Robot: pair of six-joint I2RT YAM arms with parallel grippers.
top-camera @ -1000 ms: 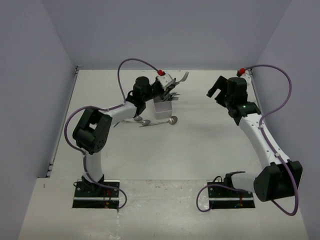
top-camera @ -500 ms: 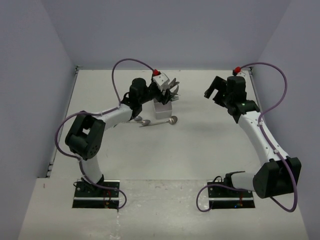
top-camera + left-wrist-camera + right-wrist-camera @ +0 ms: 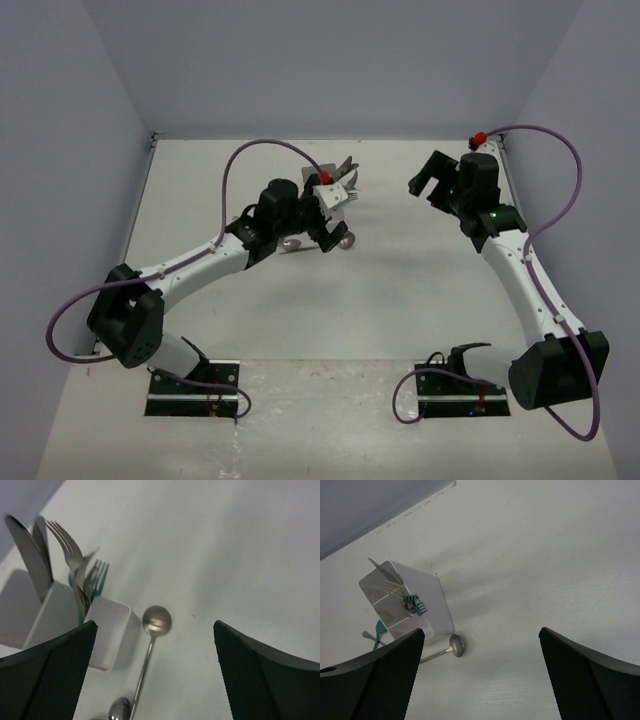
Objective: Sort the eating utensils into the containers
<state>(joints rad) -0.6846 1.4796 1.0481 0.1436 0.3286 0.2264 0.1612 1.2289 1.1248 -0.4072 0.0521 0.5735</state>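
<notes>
I sat inside a plain box of a booth. The surface (image 3: 400,300) under me was off-white and matte, with faint scuffs and small specks, and it ran from the near edge out to the far wall (image 3: 330,60). That wall, the left wall (image 3: 60,180) and the right wall (image 3: 590,100) were all bare, flat and a pale lavender-grey. A thin pale strip (image 3: 125,250) lay along the foot of the left wall. Toward me a straight seam crossed the surface, and the near panel (image 3: 330,420) past it looked a little brighter and rougher. The light was soft and even, with only weak, blurred shadows.
</notes>
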